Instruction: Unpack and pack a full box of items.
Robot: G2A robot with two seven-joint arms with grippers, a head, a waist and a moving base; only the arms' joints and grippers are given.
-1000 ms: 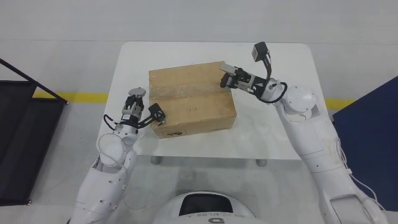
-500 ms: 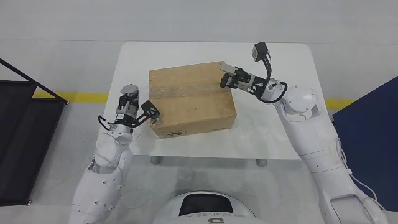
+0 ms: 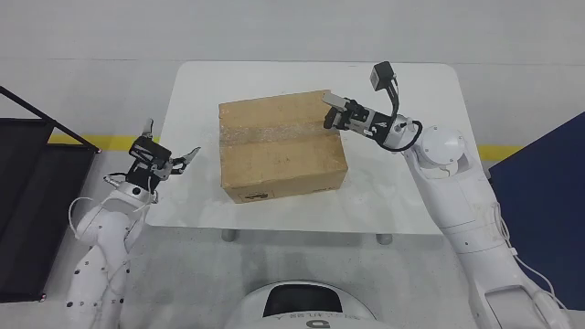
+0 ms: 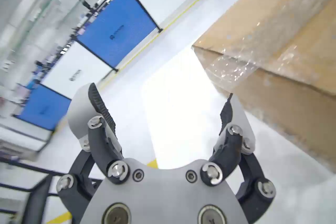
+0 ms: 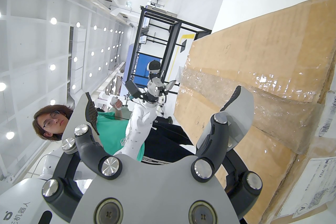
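Box: the cardboard box (image 3: pixel 281 146) sits in the middle of the white surface (image 3: pixel 411 100), flaps down and sealed by a strip of clear tape (image 3: pixel 274 132) along the top seam.
Risk: nothing braces the box, so I judge that a push or pull at its far right corner could slide or turn it across the smooth surface. The tape looks glossy and wrinkled, so a finger could skid off it or tear the cardboard rather than lift the strip.
Right arm: stretched in over the surface, wrist low at the box's far right corner.
Right claw (image 3: pixel 331 110): spread wide and empty, one finger over the taped seam.
Left arm: folded back at the surface's left edge, apart from the box.
Left claw (image 3: pixel 186 160): spread wide, empty, pointing toward the box's left side.
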